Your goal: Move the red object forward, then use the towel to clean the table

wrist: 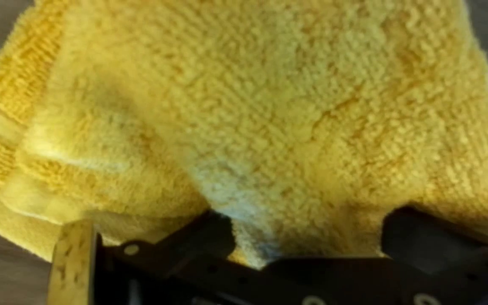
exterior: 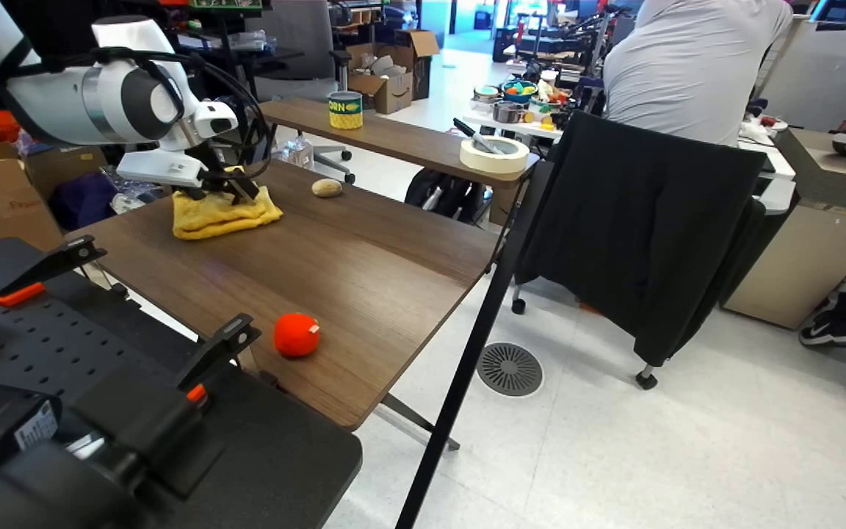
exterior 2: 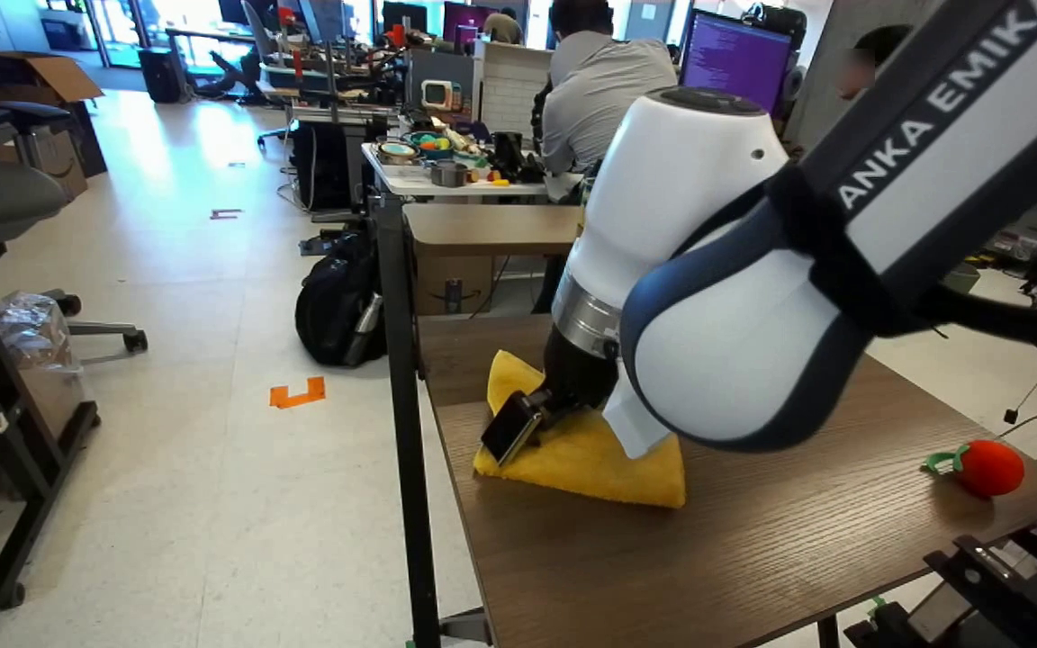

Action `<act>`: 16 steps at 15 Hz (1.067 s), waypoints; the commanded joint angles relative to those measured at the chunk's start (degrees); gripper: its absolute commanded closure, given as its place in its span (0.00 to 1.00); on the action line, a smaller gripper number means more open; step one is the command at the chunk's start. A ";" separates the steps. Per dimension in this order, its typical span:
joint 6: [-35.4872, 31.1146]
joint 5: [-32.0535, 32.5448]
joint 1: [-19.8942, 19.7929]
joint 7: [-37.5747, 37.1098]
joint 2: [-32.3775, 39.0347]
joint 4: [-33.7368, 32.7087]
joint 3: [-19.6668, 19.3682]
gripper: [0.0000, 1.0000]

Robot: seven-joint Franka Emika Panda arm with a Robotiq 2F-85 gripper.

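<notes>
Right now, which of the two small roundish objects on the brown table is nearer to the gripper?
The tan oval object near the yellow towel; the red object lies much farther away.

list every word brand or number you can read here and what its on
"ANKA EMIKA", on the robot arm's dark stripe; the start is hidden.
"ORN", on the yellow can; only that part faces the camera.
Too small or blurred to read: the purple monitor, the white label at lower left, the print on the cardboard boxes.
</notes>
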State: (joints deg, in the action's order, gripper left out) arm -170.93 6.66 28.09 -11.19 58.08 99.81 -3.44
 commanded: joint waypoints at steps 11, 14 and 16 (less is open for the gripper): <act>-4.61 0.18 -1.95 7.46 -5.58 16.98 1.30 0.00; -4.02 -2.25 -8.09 7.33 -4.38 15.80 1.98 0.00; -3.91 -3.86 -11.64 6.95 -3.40 14.80 1.66 0.00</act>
State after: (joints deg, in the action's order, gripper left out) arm -176.49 4.80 21.50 -3.71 50.69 116.58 -1.65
